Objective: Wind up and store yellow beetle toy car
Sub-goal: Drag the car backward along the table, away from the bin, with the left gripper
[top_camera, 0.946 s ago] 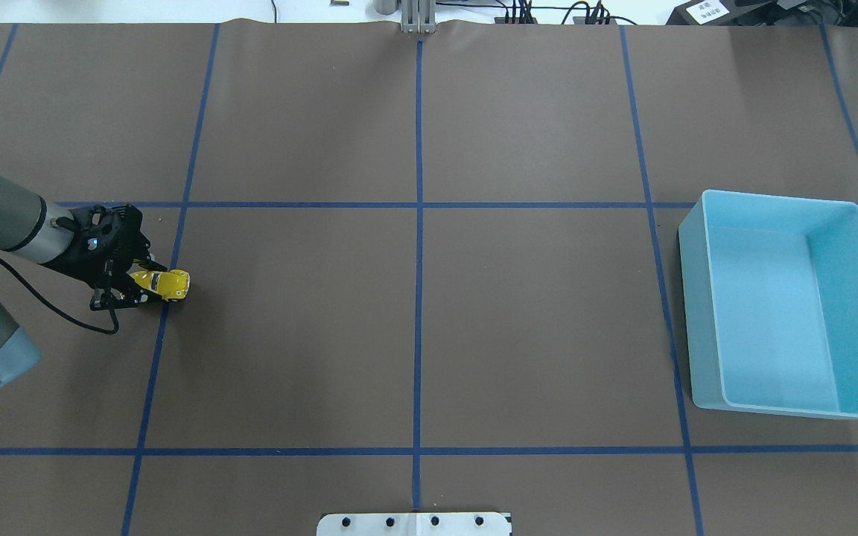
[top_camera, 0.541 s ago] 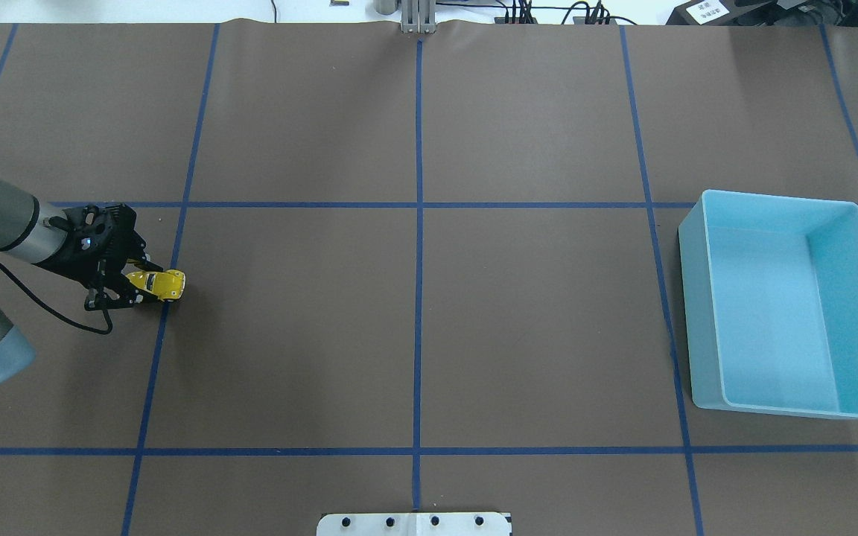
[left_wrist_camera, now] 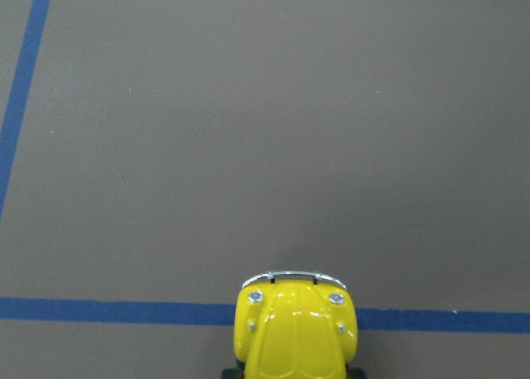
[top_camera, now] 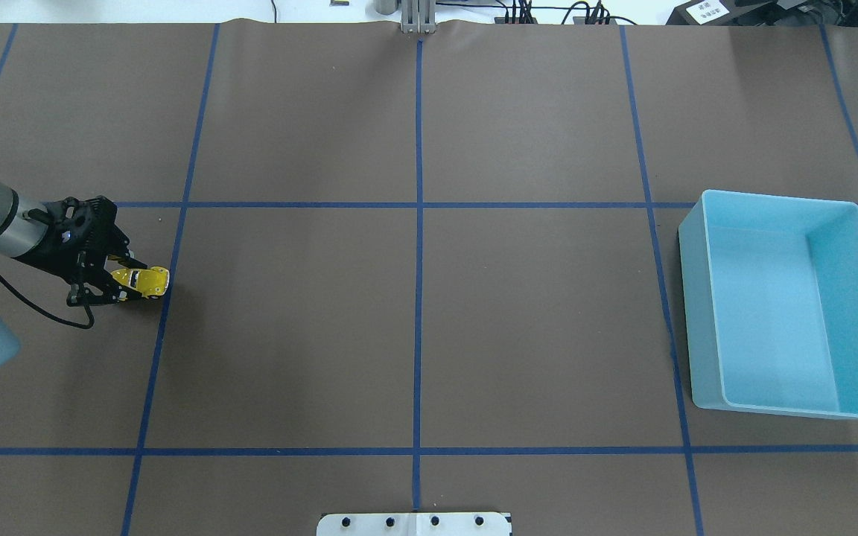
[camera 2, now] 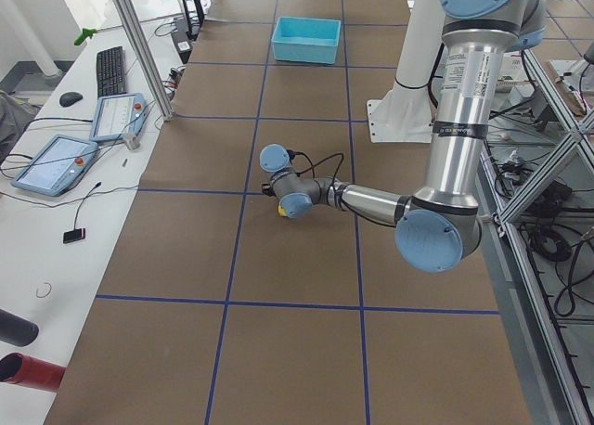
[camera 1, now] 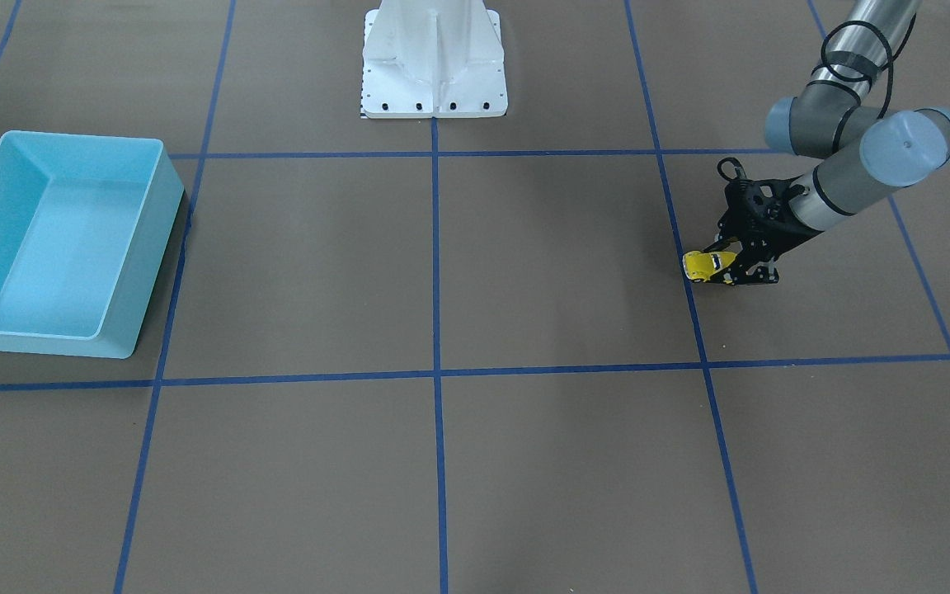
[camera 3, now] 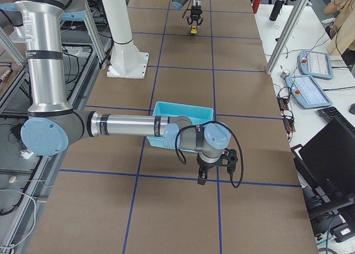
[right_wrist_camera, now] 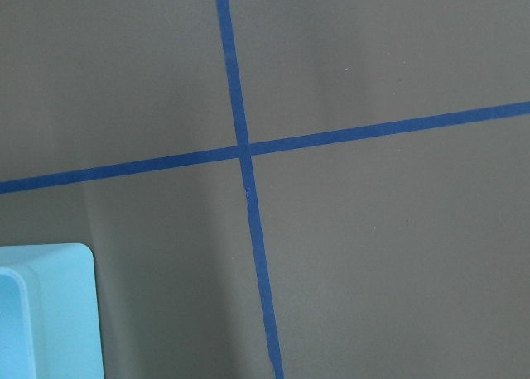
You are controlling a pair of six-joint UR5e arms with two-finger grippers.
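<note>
The yellow beetle toy car [top_camera: 149, 280] is at the table's left side, right at a blue tape line. My left gripper [top_camera: 131, 284] is shut on it, low at the table surface. The front view shows the car [camera 1: 704, 264] sticking out of that gripper [camera 1: 729, 269]. The left wrist view shows only the car's nose [left_wrist_camera: 294, 333] over a tape line. The light blue bin [top_camera: 697, 320] stands empty at the far right. My right gripper [camera 3: 213, 171] shows only in the exterior right view, in front of the bin [camera 3: 183, 107]. It is open.
Blue tape lines [top_camera: 418, 223] divide the brown table cover into squares. The robot's white base [camera 1: 434, 74] stands at the table's middle edge. A bin corner [right_wrist_camera: 41, 313] shows in the right wrist view. Operator desks with tablets [camera 2: 56, 160] line one long side.
My left gripper has drawn the car steadily to the left along the table, away from the bin. The bin has not moved.
</note>
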